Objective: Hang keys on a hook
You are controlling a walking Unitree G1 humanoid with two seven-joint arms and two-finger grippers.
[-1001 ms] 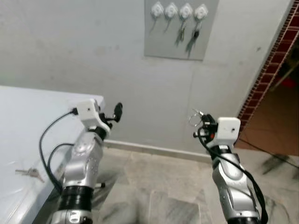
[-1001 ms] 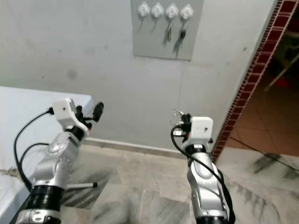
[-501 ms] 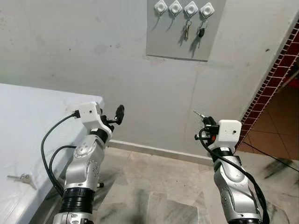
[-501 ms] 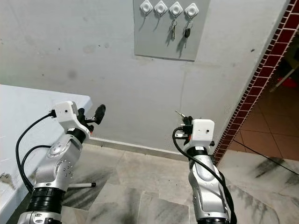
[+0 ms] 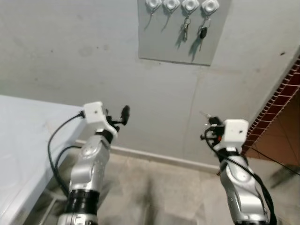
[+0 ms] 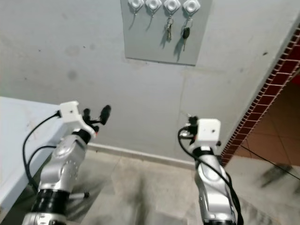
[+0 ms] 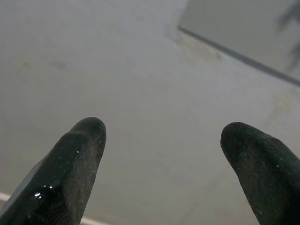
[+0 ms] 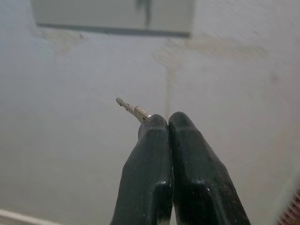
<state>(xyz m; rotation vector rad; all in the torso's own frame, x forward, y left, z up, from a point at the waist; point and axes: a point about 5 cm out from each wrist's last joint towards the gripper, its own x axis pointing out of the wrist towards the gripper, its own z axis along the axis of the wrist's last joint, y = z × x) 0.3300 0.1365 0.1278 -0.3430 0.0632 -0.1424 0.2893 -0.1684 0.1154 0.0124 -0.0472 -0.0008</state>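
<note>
I'm seeing right gripper [image 8: 168, 123] pinching key [image 8: 133, 109] tight, hook board [image 5: 183, 29] well above; left gripper [image 7: 161, 140] gaping, holding nothing.

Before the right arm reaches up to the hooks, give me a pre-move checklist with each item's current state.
1. Key held: ok, the right gripper is shut on it, tip sticking out.
2. Free hook available: ok, the two left hooks on the grey panel look empty; the two right ones carry keys.
3. Panel within reach: not ok, it sits well above the gripper.
4. Left gripper out of the way: ok, open and off to the left.
5. Key ring free to slip over a hook: cannot tell, it is hidden between the fingers.
</note>
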